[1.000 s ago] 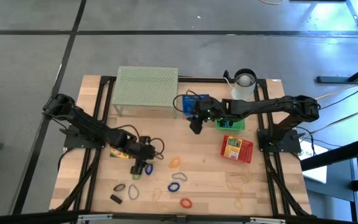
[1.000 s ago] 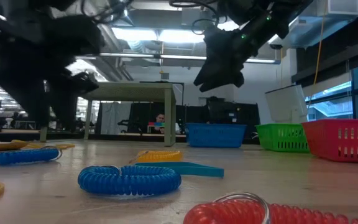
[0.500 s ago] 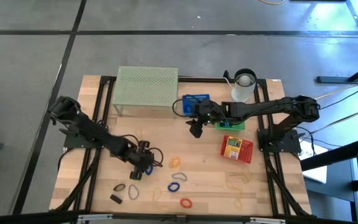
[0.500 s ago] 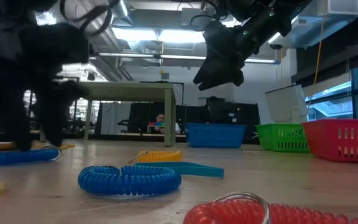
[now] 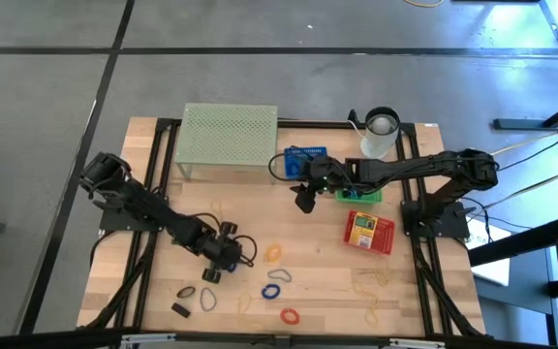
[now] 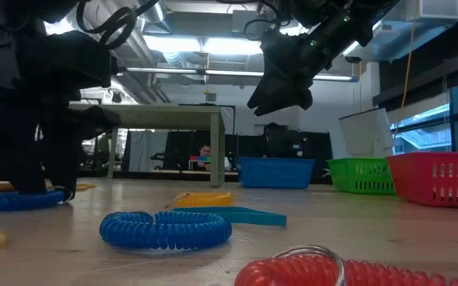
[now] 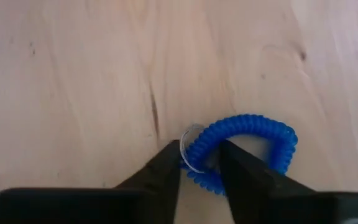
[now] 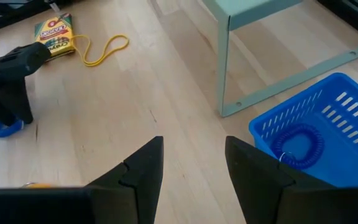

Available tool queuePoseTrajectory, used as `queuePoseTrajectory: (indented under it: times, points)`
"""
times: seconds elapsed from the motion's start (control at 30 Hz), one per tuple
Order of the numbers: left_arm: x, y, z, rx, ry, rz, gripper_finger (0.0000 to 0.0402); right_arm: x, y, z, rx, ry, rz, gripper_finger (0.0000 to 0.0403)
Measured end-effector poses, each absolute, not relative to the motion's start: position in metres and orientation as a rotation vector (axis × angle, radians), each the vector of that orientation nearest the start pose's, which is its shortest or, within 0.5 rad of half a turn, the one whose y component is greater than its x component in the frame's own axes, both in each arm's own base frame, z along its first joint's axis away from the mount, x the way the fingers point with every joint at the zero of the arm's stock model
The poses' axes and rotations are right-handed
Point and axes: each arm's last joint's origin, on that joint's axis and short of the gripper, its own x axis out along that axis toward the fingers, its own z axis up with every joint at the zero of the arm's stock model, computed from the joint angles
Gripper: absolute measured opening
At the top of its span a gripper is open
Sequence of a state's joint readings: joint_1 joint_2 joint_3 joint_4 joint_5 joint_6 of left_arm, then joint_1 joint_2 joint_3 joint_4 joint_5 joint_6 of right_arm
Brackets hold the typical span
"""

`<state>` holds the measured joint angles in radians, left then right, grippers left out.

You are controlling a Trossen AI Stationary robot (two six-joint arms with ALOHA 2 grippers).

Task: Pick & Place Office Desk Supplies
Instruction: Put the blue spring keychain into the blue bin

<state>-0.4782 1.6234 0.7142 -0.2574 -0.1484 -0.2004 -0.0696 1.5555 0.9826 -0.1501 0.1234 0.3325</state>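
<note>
left end effector (image 7: 197, 163): down on desk (image 7: 73, 74), grasping blue coil loop (image 7: 247, 146) | right end effector (image 8: 191, 163): released, aloft beside blue basket (image 8: 328, 124)

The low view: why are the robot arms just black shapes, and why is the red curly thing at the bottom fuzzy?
In the low view, bright ceiling lights behind the arms make them silhouettes; the red coil lies too near the camera, out of focus.

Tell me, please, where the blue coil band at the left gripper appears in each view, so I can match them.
High view: hidden under the left gripper.
Low view: blue coil band at far left, beneath that gripper.
Left wrist view: between the fingers, low centre.
Right wrist view: far left edge.
Shared landmark: the left gripper.
</note>
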Motion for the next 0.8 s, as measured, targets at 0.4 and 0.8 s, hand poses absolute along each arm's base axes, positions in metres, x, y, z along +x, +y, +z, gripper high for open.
queuePoseTrajectory:
  times: [0.4, 0.8]
  points:
    - [0.247, -0.121, 0.132, 0.254, 1.014, -0.214, 0.0014, 0.323, -0.023, 0.230, 0.325, 0.658, -0.293, 0.0173]
    - [0.256, -0.105, 0.218, 0.374, 0.441, 0.119, 0.0014, 0.307, 0.000, 0.267, 0.299, 0.527, -0.194, 0.0173]
